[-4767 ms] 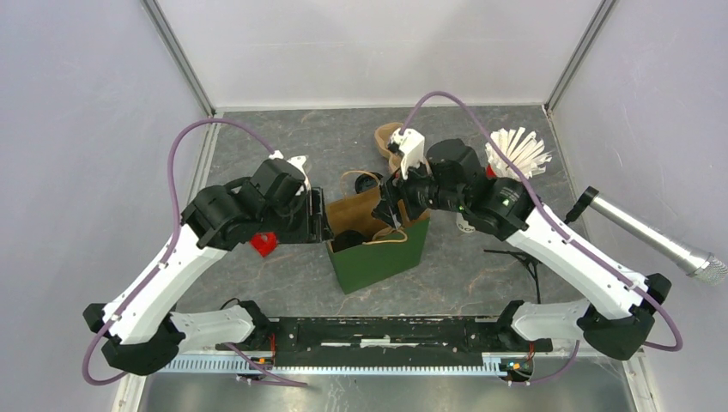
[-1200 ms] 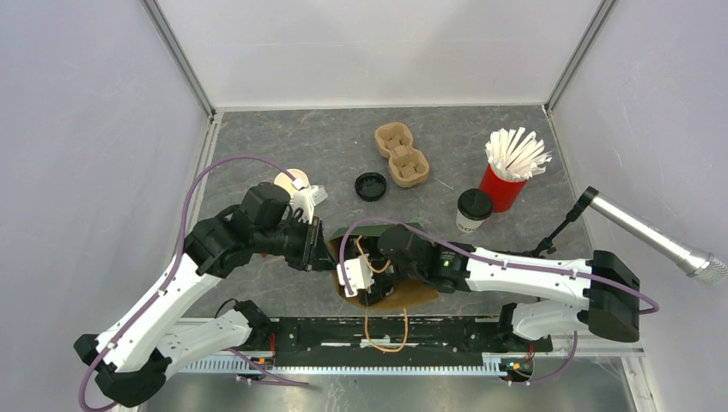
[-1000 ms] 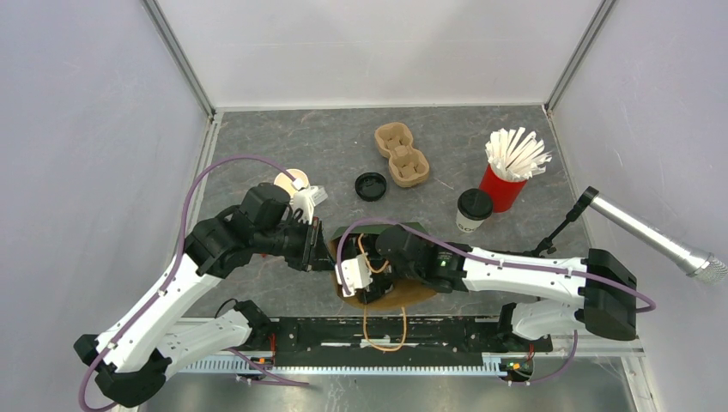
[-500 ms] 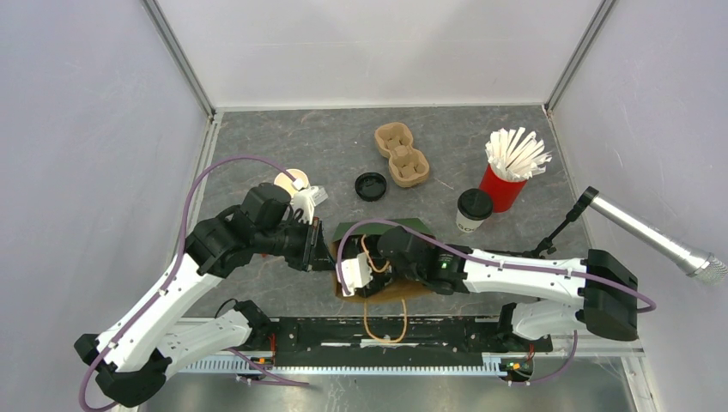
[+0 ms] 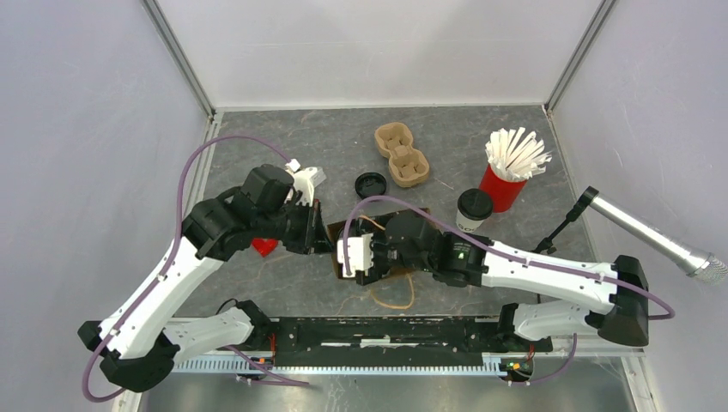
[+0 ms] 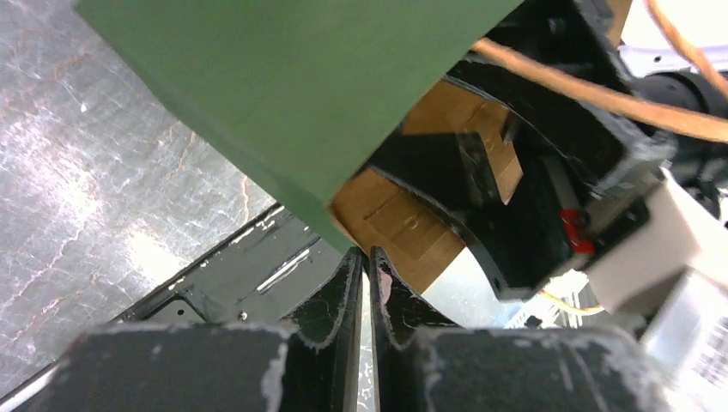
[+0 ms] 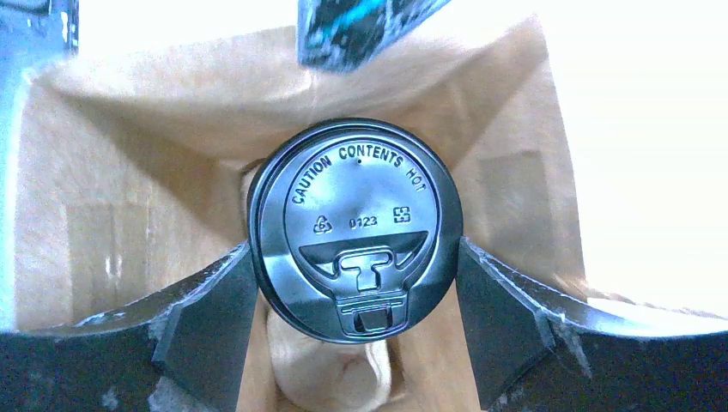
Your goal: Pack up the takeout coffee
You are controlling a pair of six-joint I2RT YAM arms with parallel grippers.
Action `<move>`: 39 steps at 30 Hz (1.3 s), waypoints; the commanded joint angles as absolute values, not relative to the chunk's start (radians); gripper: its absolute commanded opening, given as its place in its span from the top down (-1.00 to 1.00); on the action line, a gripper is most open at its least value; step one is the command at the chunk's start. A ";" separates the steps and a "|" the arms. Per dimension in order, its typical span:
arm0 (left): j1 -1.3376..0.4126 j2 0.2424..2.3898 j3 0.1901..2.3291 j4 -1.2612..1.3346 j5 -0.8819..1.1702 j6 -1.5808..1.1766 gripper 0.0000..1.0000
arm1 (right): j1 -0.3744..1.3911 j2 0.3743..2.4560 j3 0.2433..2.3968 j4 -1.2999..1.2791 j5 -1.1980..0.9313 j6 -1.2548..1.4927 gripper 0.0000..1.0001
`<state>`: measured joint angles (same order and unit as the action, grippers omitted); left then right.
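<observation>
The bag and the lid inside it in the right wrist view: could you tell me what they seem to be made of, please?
Bag: apparently kraft paper, matte brown inside, with creases and folded seams.
Lid: likely moulded plastic, black with a slight sheen, with raised lettering and what looks like a recycling mark.

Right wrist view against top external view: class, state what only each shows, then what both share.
Only right wrist: a black lid reading CAUTION CONTENTS HOT, between the fingers of the right gripper. Only top external: a red cup of straws, a lidded cup beside it, a cardboard cup carrier. Both: the paper bag with the right gripper inside it.
</observation>
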<state>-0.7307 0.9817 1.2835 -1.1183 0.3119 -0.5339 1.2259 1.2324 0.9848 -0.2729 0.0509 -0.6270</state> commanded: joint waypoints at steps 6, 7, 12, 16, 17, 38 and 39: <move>-0.729 0.992 1.312 -1.073 0.379 -0.516 0.75 | 1.229 1.131 0.954 -0.314 0.151 -0.558 -0.30; -0.729 0.973 1.278 -1.048 0.408 -0.505 0.75 | 1.230 1.120 0.928 -0.288 0.171 -0.570 -0.30; -0.729 0.887 1.149 -0.941 0.527 -0.455 0.72 | 1.229 1.109 0.845 -0.249 0.197 -0.611 -0.31; -0.729 0.844 1.094 -0.863 0.596 -0.447 0.71 | 1.229 1.126 0.812 -0.200 0.197 -0.612 -0.31; -0.729 0.837 1.087 -0.855 0.597 -0.442 0.70 | 1.229 1.127 0.814 -0.193 0.200 -0.612 -0.31; -0.729 0.855 1.138 -0.987 0.420 -0.443 0.17 | 1.229 1.097 0.798 -0.121 0.032 -0.689 -0.34; -0.729 0.868 1.155 -1.016 0.407 -0.465 0.10 | 1.229 1.101 0.796 -0.120 0.028 -0.691 -0.33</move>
